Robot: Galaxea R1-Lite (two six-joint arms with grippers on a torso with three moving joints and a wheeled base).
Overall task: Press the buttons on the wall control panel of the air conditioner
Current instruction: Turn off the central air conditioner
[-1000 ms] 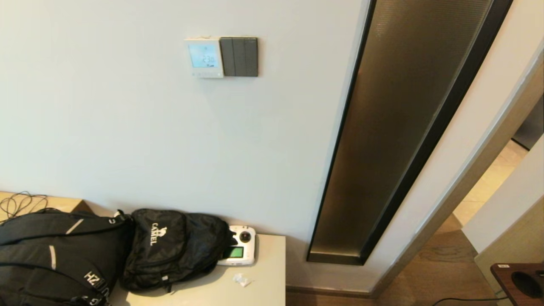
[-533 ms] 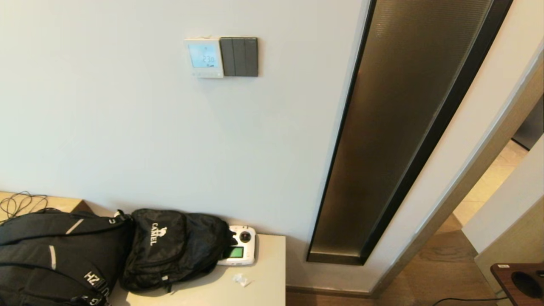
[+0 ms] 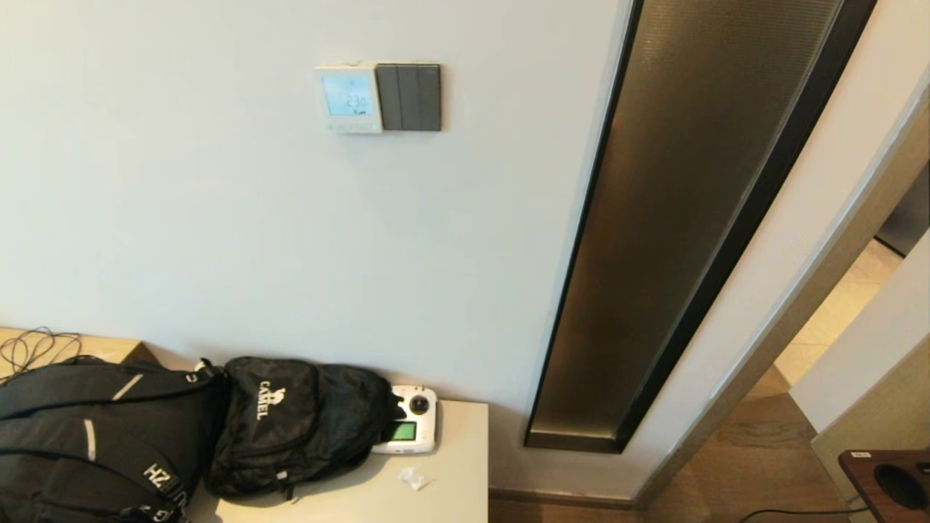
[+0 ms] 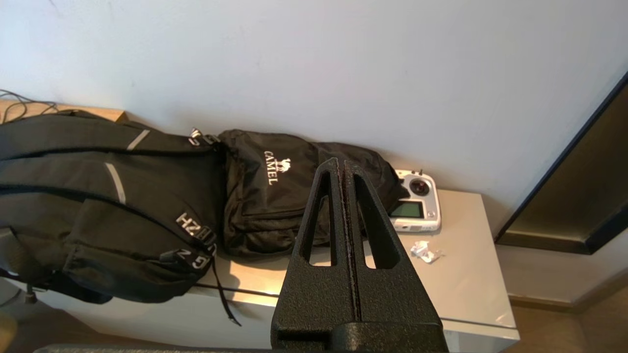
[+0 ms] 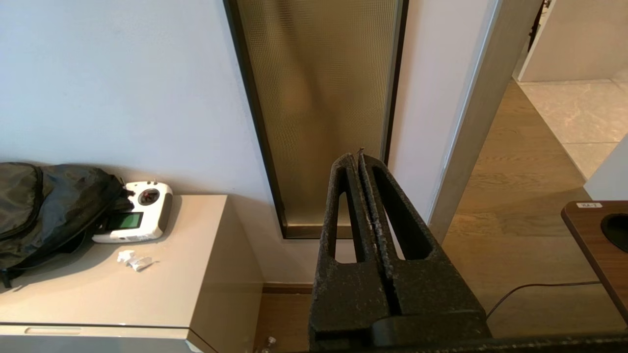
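The air conditioner's wall control panel is a small white square on the wall, upper centre of the head view, its screen glowing pale blue with digits. The buttons form a pale row along its bottom edge. Neither arm shows in the head view. My left gripper is shut and empty, held low over the black backpacks and cabinet. My right gripper is shut and empty, pointing at the ribbed glass strip near the floor. The panel is out of both wrist views.
A dark grey switch plate adjoins the panel's right side. Two black backpacks, a white handheld remote and a paper scrap lie on the beige cabinet. A tall ribbed glass strip and a wooden table corner are to the right.
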